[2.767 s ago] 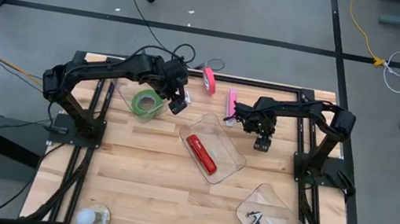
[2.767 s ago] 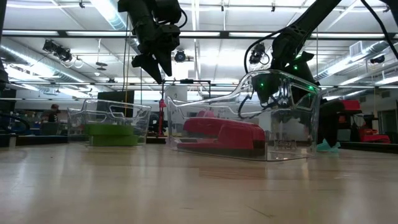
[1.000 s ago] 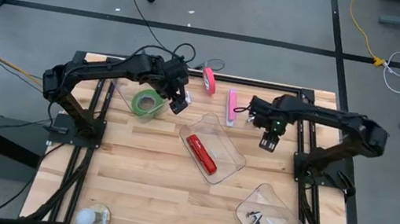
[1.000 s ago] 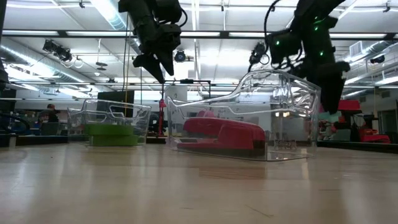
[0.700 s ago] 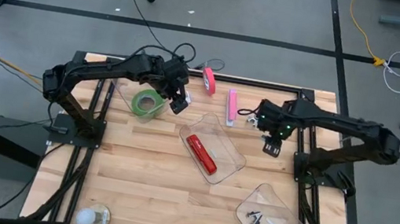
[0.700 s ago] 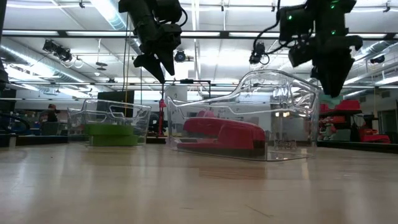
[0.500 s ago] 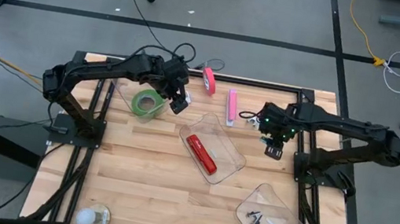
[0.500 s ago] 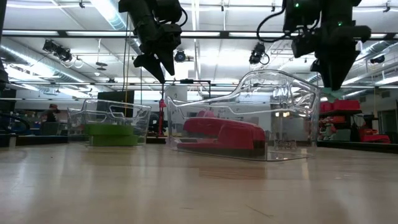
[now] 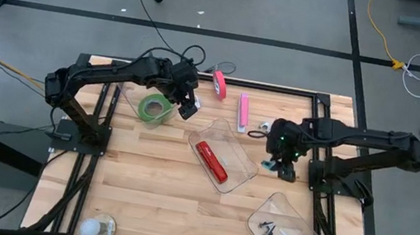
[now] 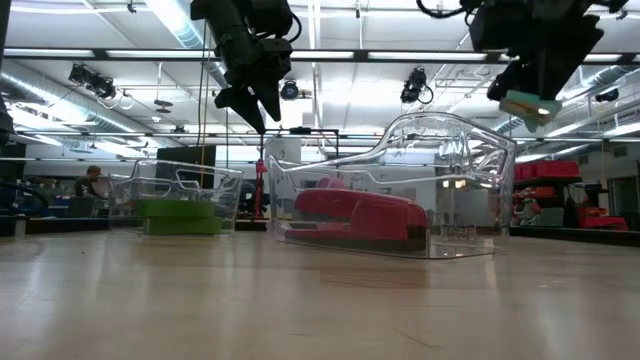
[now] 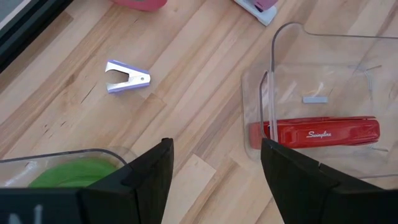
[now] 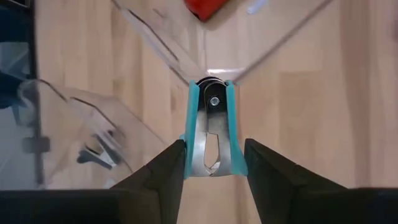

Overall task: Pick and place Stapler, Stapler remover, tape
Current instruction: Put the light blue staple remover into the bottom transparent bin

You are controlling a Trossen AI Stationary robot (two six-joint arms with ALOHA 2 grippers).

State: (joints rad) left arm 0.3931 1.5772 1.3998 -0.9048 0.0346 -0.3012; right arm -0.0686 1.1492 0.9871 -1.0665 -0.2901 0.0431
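Left to right in the high view: green tape (image 9: 152, 108) already binned upper left under the part-open, empty left gripper (image 9: 187, 111), red "Swingline" stapler (image 9: 211, 160) binned centre, right gripper (image 9: 286, 172) clamping a teal staple remover (image 12: 211, 128) right of centre, purple remover (image 11: 127, 76) apparently unplaced.

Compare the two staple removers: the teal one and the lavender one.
The teal remover is pinched in the right gripper and held in the air beside the stapler's bin; the lavender remover lies loose on the table, touched by nothing. They differ in colour: teal grips against pale purple. The teal one shows side-on between the fingers; the lavender one lies flat on its side. Both are claw-type removers with metal jaws.
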